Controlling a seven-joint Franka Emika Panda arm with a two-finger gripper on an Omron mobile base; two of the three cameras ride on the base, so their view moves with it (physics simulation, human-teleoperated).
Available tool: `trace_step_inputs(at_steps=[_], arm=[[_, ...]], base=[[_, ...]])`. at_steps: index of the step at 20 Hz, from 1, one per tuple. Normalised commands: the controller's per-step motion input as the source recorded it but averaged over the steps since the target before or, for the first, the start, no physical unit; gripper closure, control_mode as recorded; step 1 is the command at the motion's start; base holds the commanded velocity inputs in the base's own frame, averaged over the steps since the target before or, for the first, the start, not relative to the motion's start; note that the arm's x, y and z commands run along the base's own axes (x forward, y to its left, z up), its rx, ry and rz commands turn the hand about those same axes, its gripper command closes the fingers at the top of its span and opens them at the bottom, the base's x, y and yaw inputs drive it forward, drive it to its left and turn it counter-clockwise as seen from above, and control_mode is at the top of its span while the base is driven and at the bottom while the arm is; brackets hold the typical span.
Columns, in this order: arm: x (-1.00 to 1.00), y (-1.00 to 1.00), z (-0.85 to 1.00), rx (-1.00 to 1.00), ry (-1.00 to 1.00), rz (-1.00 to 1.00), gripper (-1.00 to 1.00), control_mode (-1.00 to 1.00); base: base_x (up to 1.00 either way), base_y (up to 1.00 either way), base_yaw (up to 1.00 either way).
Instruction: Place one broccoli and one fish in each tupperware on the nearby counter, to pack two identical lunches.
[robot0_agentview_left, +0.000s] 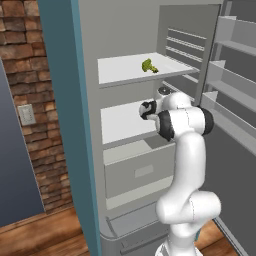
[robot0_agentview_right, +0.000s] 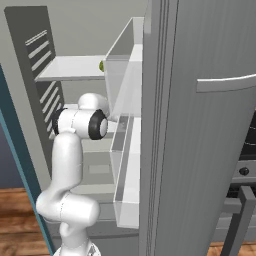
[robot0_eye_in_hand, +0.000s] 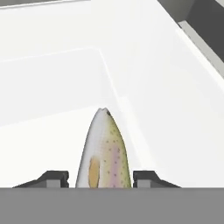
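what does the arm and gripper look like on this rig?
The arm is glossy white with rounded, tube-like links and bulbous joint housings, with dark black bands at the joints. No cables are visible. The gripper has two small dark grey, blocky fingertips; in the left base view its body looks black and white.

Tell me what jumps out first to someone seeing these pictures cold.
An open fridge, with the white arm reaching onto its middle shelf. In the hand view a speckled fish lies between the gripper fingertips, which stand on either side of it. One green broccoli sits on the upper shelf.
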Motion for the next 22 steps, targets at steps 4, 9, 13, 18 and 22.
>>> trace_step_inputs(at_steps=[4, 9, 13, 18, 22], arm=[[-0.22, 0.02, -0.76, 0.00, 0.10, -0.06, 1.00, -1.00], [-0.09, 0.04, -0.17, 0.00, -0.01, 0.00, 1.00, -1.00], [-0.90, 0.05, -0.25, 0.00, 0.00, 0.00, 1.00, -1.00], [-1.00, 0.19, -0.02, 0.00, 0.00, 0.00, 1.00, -1.00], [-1.00, 0.48, 0.01, -0.01, 0.00, 0.03, 1.00, -1.00]], base=[[0.00, 0.00, 0.00], [0.00, 0.00, 0.00], [0.00, 0.00, 0.00], [0.00, 0.00, 0.00], [0.00, 0.00, 0.00]])
